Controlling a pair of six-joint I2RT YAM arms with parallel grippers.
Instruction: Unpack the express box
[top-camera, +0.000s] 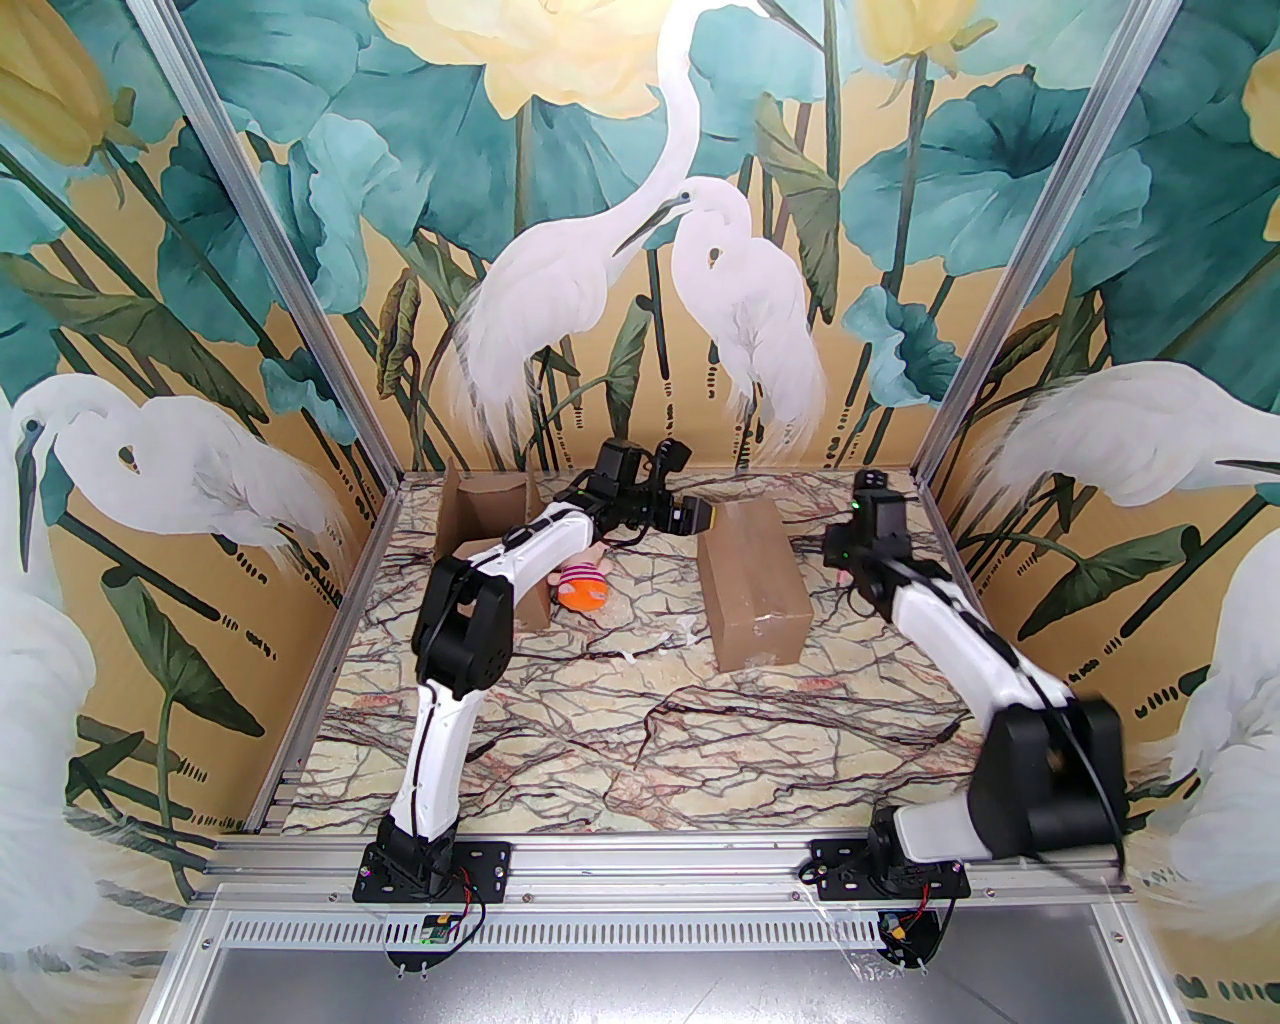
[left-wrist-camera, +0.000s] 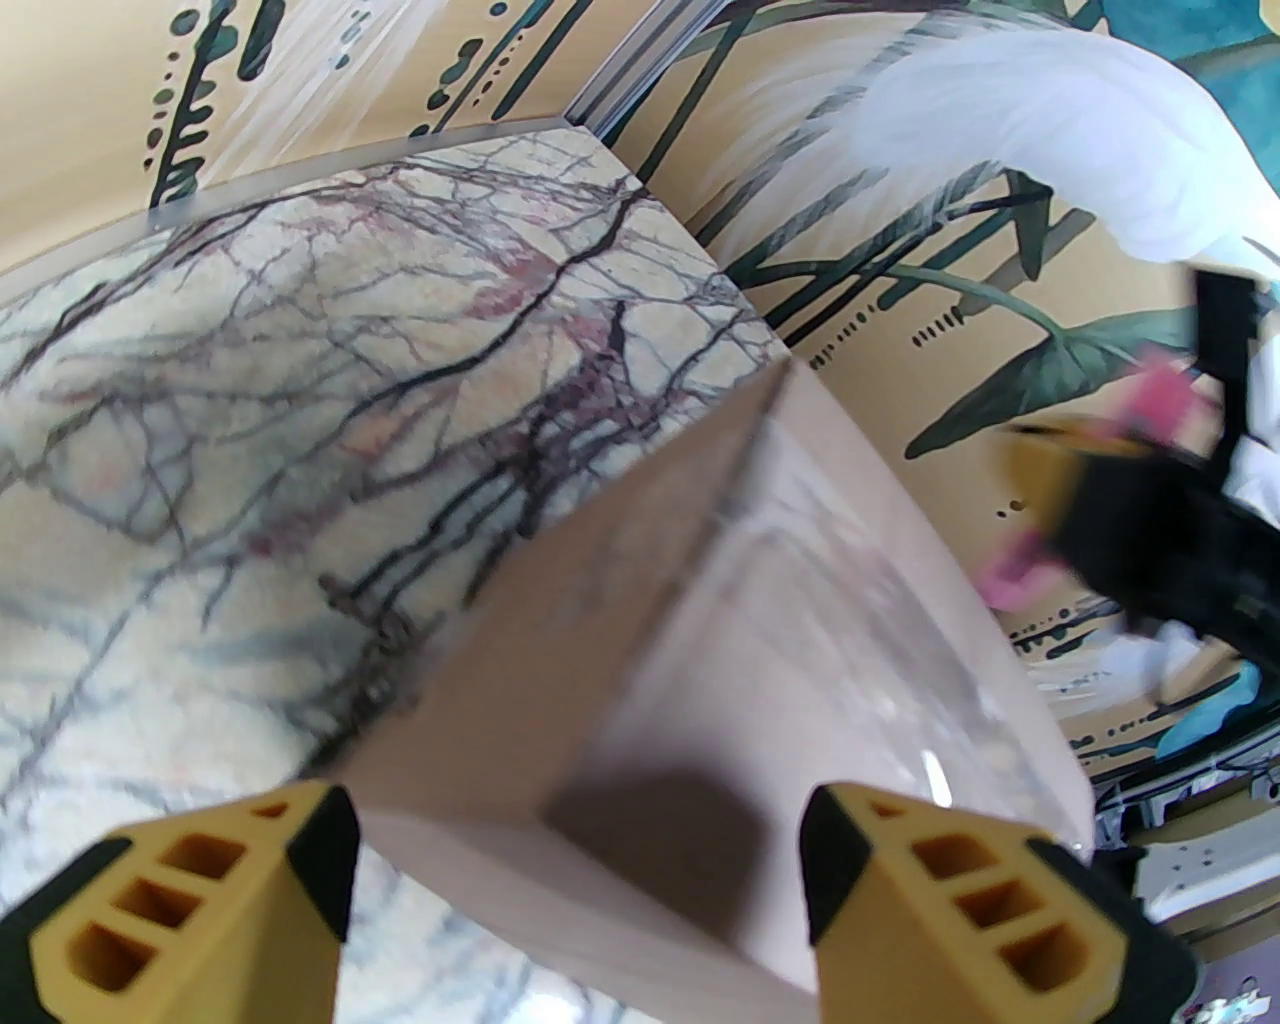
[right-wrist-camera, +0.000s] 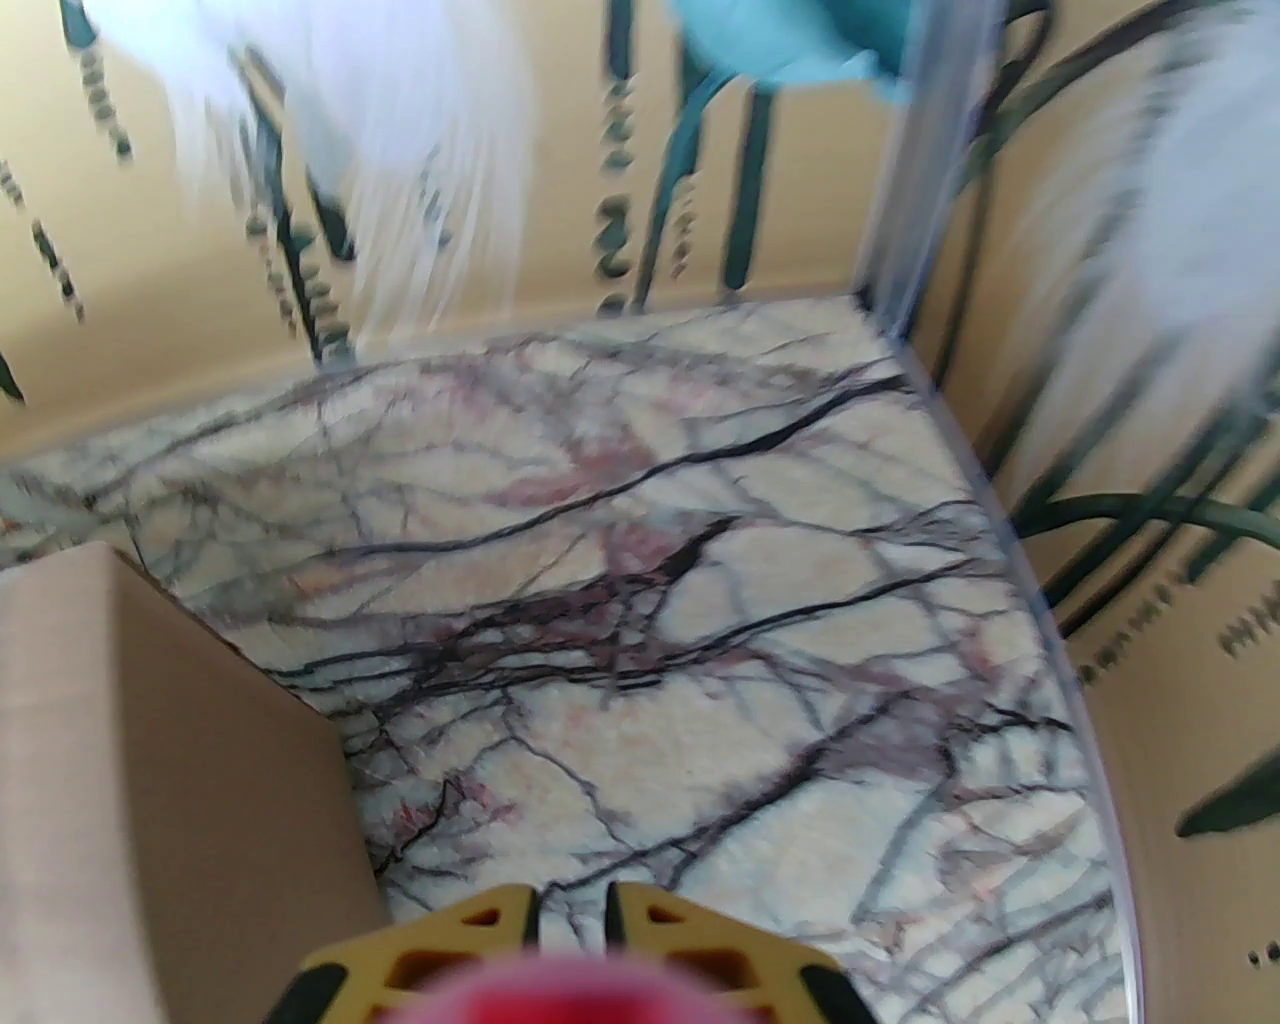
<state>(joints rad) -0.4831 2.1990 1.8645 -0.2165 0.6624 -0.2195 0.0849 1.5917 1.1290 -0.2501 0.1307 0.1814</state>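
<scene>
Top view: the express box (top-camera: 752, 590) lies sealed on the worktop (top-camera: 640, 720), right of centre, with the left jaws at its far end.

Left wrist: the left jaws are spread astride a box corner. The glossy tape looks slippery and the cardboard stiff, probably light, so grip the edges.

Right wrist: the right jaws are pressed nearly together, with the box at lower left.

My top camera looks down from behind my bases across the whole surface (top-camera: 640, 720). My 2 wrist cameras ride close and low; both catch the brown box (left-wrist-camera: 620, 650) and surface.
</scene>
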